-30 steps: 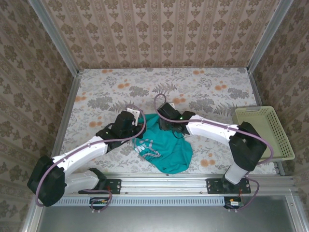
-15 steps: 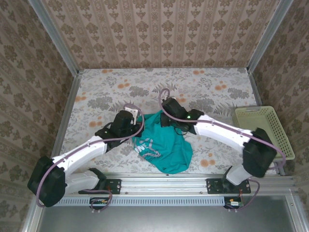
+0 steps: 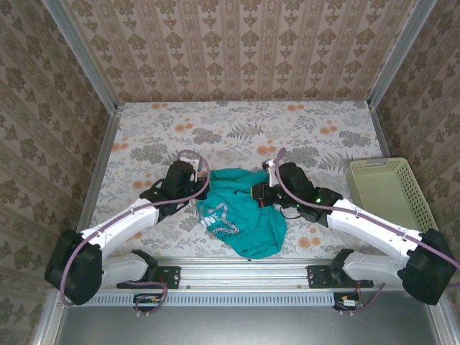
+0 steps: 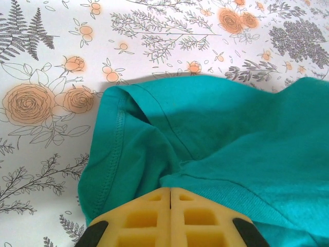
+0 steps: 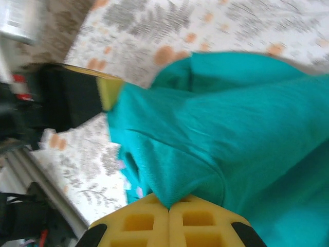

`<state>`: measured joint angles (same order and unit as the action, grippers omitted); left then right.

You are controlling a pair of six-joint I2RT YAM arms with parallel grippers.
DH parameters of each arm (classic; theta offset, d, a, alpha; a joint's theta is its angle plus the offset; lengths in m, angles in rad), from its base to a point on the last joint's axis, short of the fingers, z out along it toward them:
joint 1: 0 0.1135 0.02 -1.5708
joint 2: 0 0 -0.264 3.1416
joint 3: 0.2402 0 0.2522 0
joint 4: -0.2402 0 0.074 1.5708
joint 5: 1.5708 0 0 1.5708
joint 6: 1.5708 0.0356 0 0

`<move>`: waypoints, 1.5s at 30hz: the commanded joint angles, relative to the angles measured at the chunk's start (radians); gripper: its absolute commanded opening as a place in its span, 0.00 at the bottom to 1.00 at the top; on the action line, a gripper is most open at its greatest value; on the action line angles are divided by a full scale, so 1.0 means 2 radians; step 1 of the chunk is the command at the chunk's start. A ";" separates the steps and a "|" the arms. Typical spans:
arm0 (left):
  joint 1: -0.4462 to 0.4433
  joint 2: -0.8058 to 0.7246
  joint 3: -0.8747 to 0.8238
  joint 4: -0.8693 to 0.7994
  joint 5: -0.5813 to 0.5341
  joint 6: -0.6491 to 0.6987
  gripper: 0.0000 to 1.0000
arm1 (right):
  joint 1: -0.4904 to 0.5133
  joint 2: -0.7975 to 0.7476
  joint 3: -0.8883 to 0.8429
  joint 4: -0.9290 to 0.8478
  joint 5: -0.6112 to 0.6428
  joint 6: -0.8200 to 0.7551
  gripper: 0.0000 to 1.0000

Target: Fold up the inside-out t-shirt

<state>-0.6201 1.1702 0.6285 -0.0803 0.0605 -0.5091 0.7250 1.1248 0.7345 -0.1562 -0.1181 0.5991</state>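
Teal cloth runs between the two tools: the t-shirt (image 3: pixel 243 215) lies bunched on the flowered table (image 3: pixel 215 129), with the left gripper (image 3: pixel 195 188) at its left edge and the right gripper (image 3: pixel 259 194) at its upper right edge. Most of the shirt spreads on the near side of both tools, towards the arm bases. A white print (image 3: pixel 219 219) shows on the part nearest the left gripper.

From the left wrist, the left gripper (image 4: pixel 170 191) has its yellow pads pressed together, and the t-shirt (image 4: pixel 247 149) goes in at their tips, so it is clamped on the cloth. A hemmed sleeve (image 4: pixel 115 141) lies flat on the table (image 4: pixel 46 62), just ahead and to the left of those tips.

From the right wrist, the right gripper (image 5: pixel 168 203) is likewise closed, with a raised fold of the t-shirt (image 5: pixel 231 123) pinched at the tips of its pads. The cloth fans out ahead of it and to its right. Across the shirt, ahead and to the left, the dark body and yellow pad of the left gripper (image 5: pixel 105 92) meet the far edge of the cloth.

A pale yellow basket (image 3: pixel 392 198) sits well off to the right of the right gripper, apart from the shirt.
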 commanded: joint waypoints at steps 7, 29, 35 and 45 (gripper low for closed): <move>-0.029 0.017 -0.015 0.026 0.035 -0.007 0.00 | -0.027 0.009 -0.024 -0.015 0.080 0.015 0.06; -0.064 -0.001 -0.022 0.029 0.011 -0.006 0.00 | 0.120 0.156 0.144 -0.187 0.306 -0.006 0.64; -0.065 -0.006 -0.021 0.027 0.011 -0.005 0.00 | 0.121 0.193 0.152 -0.175 0.288 -0.020 0.75; -0.065 -0.019 -0.027 0.023 0.003 -0.004 0.00 | 0.124 0.208 0.156 -0.181 0.292 -0.019 0.84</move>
<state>-0.7422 1.1519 0.5957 -0.0326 0.0822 -0.5159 0.9661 1.5513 1.0260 -0.4995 0.4419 0.5713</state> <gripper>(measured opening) 0.042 0.826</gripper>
